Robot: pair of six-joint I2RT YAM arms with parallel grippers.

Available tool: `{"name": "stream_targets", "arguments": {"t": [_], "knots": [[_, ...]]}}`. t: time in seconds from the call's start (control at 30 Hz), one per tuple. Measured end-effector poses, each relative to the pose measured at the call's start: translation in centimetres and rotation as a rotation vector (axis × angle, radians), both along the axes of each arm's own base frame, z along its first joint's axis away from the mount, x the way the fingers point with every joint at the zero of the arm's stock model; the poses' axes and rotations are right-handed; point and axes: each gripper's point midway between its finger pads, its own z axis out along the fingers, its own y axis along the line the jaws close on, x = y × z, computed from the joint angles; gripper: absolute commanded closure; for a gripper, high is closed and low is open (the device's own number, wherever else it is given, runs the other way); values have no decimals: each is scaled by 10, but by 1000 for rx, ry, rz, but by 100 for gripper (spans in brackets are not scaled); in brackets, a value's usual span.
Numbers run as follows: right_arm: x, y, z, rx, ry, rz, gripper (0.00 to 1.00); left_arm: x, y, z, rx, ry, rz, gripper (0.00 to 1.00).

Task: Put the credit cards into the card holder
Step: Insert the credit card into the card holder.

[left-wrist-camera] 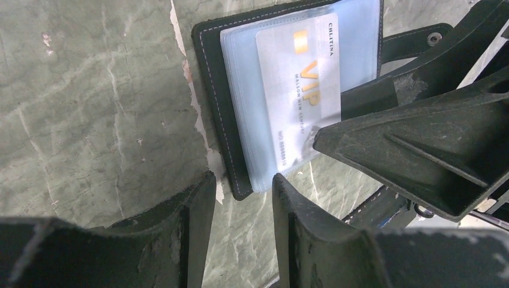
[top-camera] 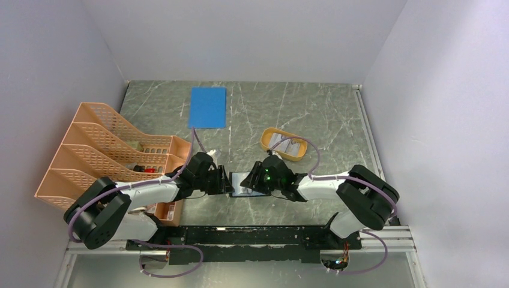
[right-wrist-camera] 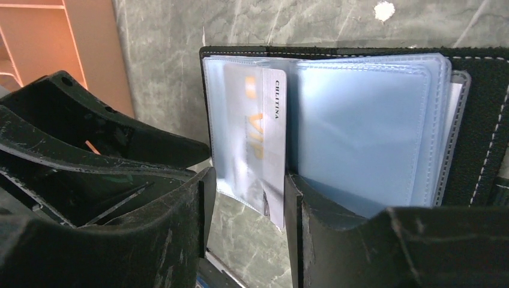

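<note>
- Rack (top-camera: 102, 150): stands at the left of the top view, well apart from the work. Keep it out of any arm path.
- Left gripper (left-wrist-camera: 243, 180): its jaws stand partly apart at the bottom centre of the left wrist view. Bare tabletop (top-camera: 288, 108) shows between them, so they hold nothing. The tips sit just beside the near corner of the holder; whether they touch it cannot be told.
- Holder (left-wrist-camera: 210, 90): lies open and flat at the centre of the top view, between the two grippers, clear sleeves facing up.
- Card (left-wrist-camera: 300, 90): sits in a sleeve but appears only partly seated. It is skewed, with one corner past the sleeve edge.
- Right gripper (right-wrist-camera: 249, 177): its jaws are apart, straddling that exposed corner and clamping nothing. One finger meets the card's edge.
- Procedure, as judged:
  - Brace the holder with the left gripper so it cannot slide.
  - Push the exposed edge square along the sleeve, keeping the card low and flat.
  - Stop when the edge is flush with the sleeve; a skewed push may jam the card or buckle the sleeve.
- Tray (top-camera: 264, 141): sits at the upper right of the holder, with more cards (top-camera: 285, 143) waiting in it.
</note>
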Motion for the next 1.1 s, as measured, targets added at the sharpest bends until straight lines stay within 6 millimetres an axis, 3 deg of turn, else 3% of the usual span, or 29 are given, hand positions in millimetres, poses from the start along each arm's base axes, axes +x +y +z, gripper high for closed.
{"name": "stream_targets", "arguments": {"t": [0.6, 1.1], "knots": [[0, 17, -2, -222, -87, 116, 48, 2, -2, -1, -2, 1, -2, 58], [2, -4, 4, -330, -119, 87, 45, 6, 7, 0, 45, -22, 25, 59]]}}
